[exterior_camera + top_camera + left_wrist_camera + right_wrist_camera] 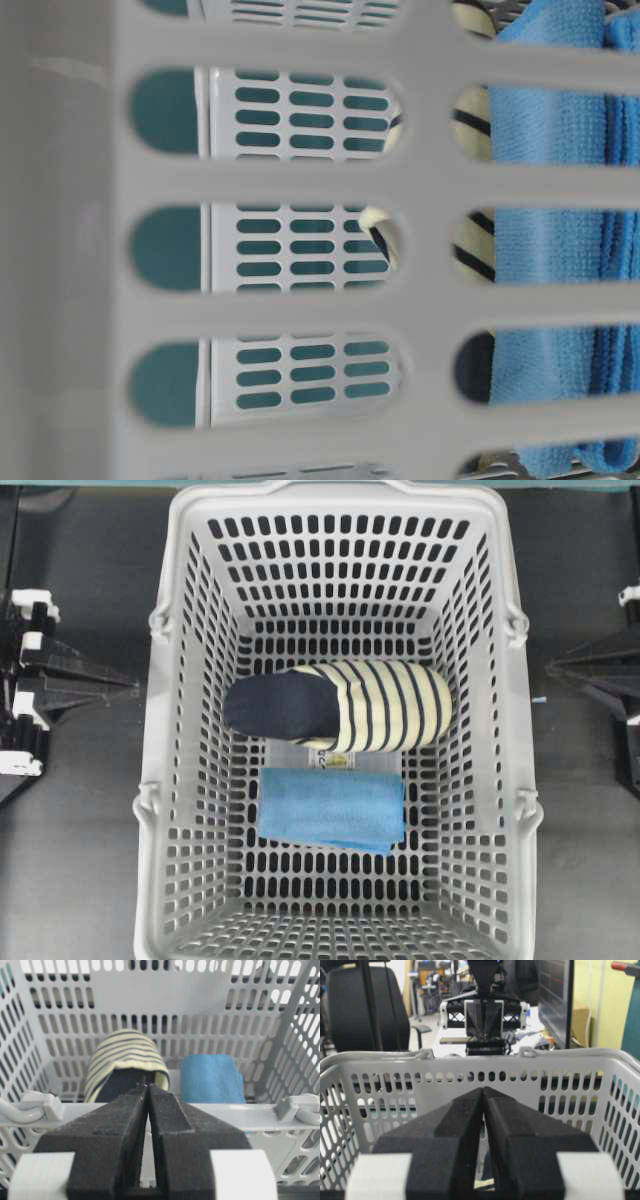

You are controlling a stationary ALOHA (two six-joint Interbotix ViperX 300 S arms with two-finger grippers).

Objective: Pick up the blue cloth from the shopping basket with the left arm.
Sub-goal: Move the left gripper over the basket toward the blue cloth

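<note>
The blue cloth (332, 809) is a plain sky-blue rectangle, folded flat with stacked layers showing along its right and lower edges. It lies on the floor of the shopping basket (190, 660), a light grey plastic basket with slotted walls that fills the centre of the overhead view. The cloth sits in the lower middle of that view. Just above it lies a slipper (340, 707) with a navy insole and cream and navy stripes, its toe pointing to the right of the frame. A pale flat item with a small label peeks out between slipper and cloth.

In the left wrist view, the left arm's fingers (148, 1091) are pressed together at their tips and grip nothing. They hover outside the basket's near rim, with the slipper behind them and the cloth to its right. In the right wrist view, the right arm's fingers (483, 1094) are likewise closed and empty, outside the opposite wall. Both arms hover above the sides of the dark surface (80, 860).
</note>
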